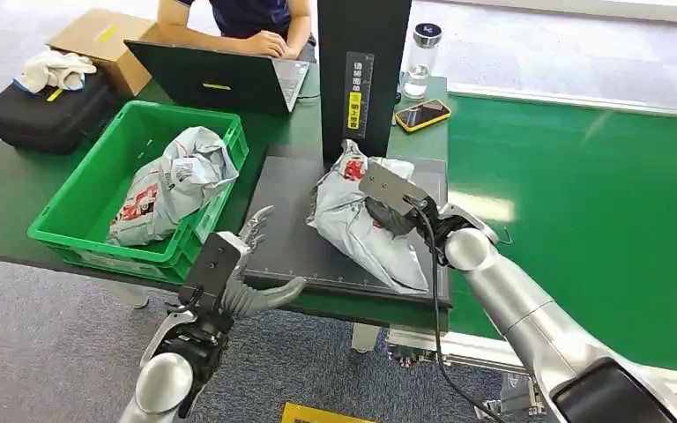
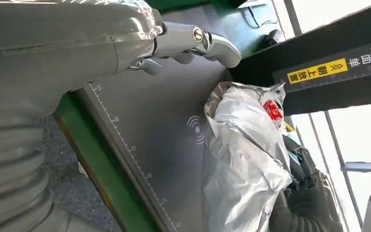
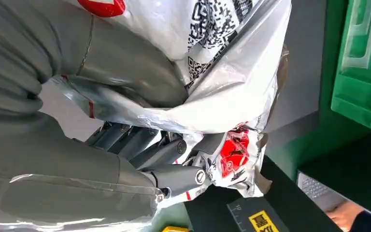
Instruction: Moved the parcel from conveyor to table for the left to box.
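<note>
A grey plastic parcel (image 1: 353, 231) with red print lies on the dark weighing pad (image 1: 286, 189) on the table. My right hand (image 1: 394, 211) grips its upper side; in the right wrist view the thumb and fingers (image 3: 166, 151) wrap the crumpled parcel (image 3: 222, 63). My left hand (image 1: 245, 271) hovers open at the pad's front edge, a little to the left of the parcel, fingers spread and holding nothing. The left wrist view shows my left hand (image 2: 101, 43) above the pad (image 2: 159, 116), the parcel (image 2: 246, 159) beyond it, and my right hand (image 2: 305, 199) behind the parcel.
A green crate (image 1: 69, 204) at the left holds another grey parcel (image 1: 172, 181). A black post (image 1: 361, 70) stands behind the pad. A laptop (image 1: 220, 81), a phone (image 1: 422, 114) and a bottle (image 1: 420, 58) sit at the back, where a person (image 1: 260, 35) is sitting. The green conveyor (image 1: 582, 194) runs on the right.
</note>
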{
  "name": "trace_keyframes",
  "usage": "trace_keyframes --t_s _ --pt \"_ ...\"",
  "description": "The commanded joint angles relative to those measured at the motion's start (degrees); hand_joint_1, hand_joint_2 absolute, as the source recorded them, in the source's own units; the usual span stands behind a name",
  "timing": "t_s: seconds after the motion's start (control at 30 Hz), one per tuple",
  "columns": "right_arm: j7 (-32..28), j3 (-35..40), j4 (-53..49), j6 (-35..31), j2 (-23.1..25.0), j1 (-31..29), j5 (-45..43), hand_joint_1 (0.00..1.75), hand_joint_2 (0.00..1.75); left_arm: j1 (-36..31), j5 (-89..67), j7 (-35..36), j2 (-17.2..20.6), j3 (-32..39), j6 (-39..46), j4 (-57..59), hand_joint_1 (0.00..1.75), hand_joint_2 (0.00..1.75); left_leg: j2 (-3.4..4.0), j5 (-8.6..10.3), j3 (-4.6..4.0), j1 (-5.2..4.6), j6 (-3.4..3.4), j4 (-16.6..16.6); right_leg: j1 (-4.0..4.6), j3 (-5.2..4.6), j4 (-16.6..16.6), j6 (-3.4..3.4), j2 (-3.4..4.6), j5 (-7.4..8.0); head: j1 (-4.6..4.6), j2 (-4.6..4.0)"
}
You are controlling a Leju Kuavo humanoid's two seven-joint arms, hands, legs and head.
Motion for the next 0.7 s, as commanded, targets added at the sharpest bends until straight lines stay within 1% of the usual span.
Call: trace_keyframes --t_s 0.03,0.37,0.7 --pt "0.22 1.34 3.75 0.26 1.4 -2.66 -0.12 1.75 1.75 -2.13 0.06 0.34 1.17 -1.41 -0.1 3.77 0.0 1.75 0.07 0.0 0.1 0.0 -0.04 -0.05 0.0 0.07 -0.03 -0.08 0.08 0.01 0.0 0.0" --pt "0.19 1.33 3.79 0.22 1.34 -2.56 -0.14 1.75 1.75 -2.19 0.06 0.34 1.14 -1.42 -0.11 3.78 0.0 1.75 0.1 -0.01 0.15 0.02 -0.07 -0.07 0.03 0.11 -0.05 -0.13 0.11 0.0 0.0 0.0" --pt "1.27 3.91 3.49 -0.31 0.41 -1.03 -1.66 1.75 1.75 -4.11 1.45 -0.04 1.56 -3.53 -0.19 5.87 0.0 1.75 0.01 0.01 0.17 0.02 -0.06 -0.09 0.03 0.15 -0.08 -0.11 0.02 0.0 0.0 -0.02"
